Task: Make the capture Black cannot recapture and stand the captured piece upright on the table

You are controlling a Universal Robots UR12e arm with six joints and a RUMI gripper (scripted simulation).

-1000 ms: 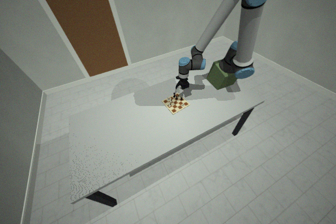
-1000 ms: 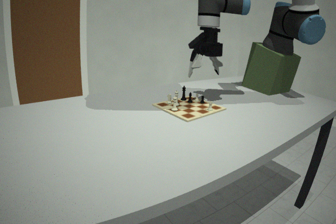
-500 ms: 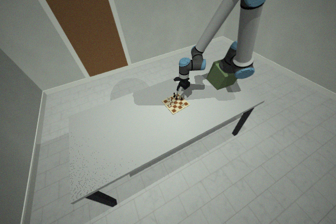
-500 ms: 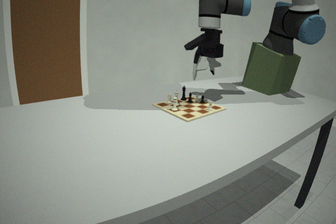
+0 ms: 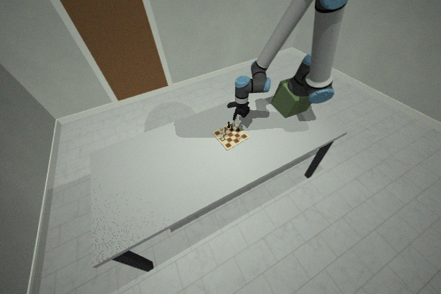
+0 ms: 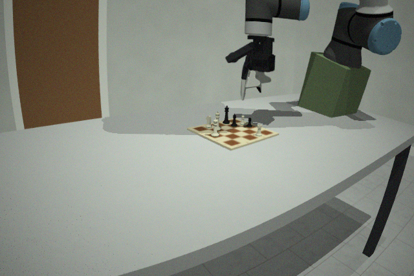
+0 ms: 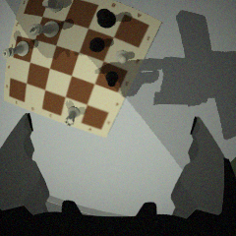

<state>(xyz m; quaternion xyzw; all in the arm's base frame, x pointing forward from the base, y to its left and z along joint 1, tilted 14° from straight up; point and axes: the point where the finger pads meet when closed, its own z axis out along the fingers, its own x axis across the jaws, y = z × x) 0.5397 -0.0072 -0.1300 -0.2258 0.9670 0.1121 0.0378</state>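
A small chessboard (image 5: 230, 136) lies on the white table; it also shows in the exterior view (image 6: 233, 133) and at the upper left of the wrist view (image 7: 79, 64). Three black pieces stand on it: a tall one (image 6: 226, 114) and two shorter ones (image 6: 234, 120) (image 6: 249, 122); from the wrist they show as dark tops (image 7: 104, 18) (image 7: 96, 44) (image 7: 112, 78). Several white pieces stand there too, among them one near the black ones (image 7: 123, 56) and one alone by the board's edge (image 7: 72, 113). My gripper (image 6: 250, 93) (image 7: 111, 116) is open and empty. It hangs well above the table, just off the board's side.
The arm's green base block (image 6: 334, 84) (image 5: 290, 97) stands on the table behind and to the right of the board. The arm's shadow falls over the board's far side. The table edge runs in front of the board.
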